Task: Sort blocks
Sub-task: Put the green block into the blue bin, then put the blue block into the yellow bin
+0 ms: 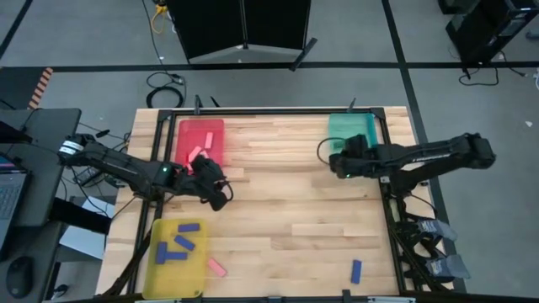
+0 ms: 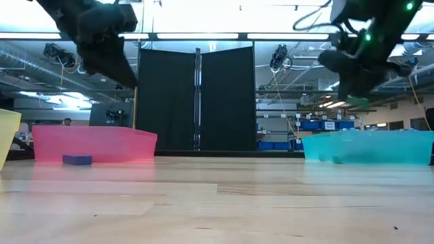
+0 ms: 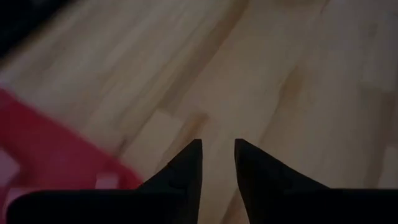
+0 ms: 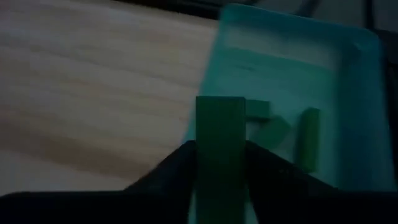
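Most of the blocks already lie in trays, so the sorting looks well advanced but not finished. In the high view the yellow tray (image 1: 160, 269) at the near left corner holds about 4 blue blocks (image 1: 178, 245), the red tray (image 1: 187, 128) at the far left holds at least 1 pink block (image 1: 199, 153), and the right wrist view shows about 3 green blocks (image 4: 309, 137) lying in the teal tray (image 4: 354, 106) at the far right. 1 green block (image 4: 220, 146) is clamped between the fingers of the right gripper (image 4: 220, 163), which hangs at the tray's inner edge above the table; judging from this, it is about to be dropped in with the others. The left gripper (image 3: 217, 163) hovers just beside the red tray's near corner with its fingers slightly apart and nothing between them. 3 blocks are left loose on the wooden table (image 1: 295, 194): a pink block (image 1: 217, 267) just beside the yellow tray's right edge, a blue block (image 1: 356, 270) near the front edge, right of centre, and another blue block in front of the red tray. The pink one belongs, by the colour pattern, in the red tray, and the blue ones in the yellow tray. The low view shows the blue block (image 2: 76, 160) in front of the red tray resting flat on the wood.
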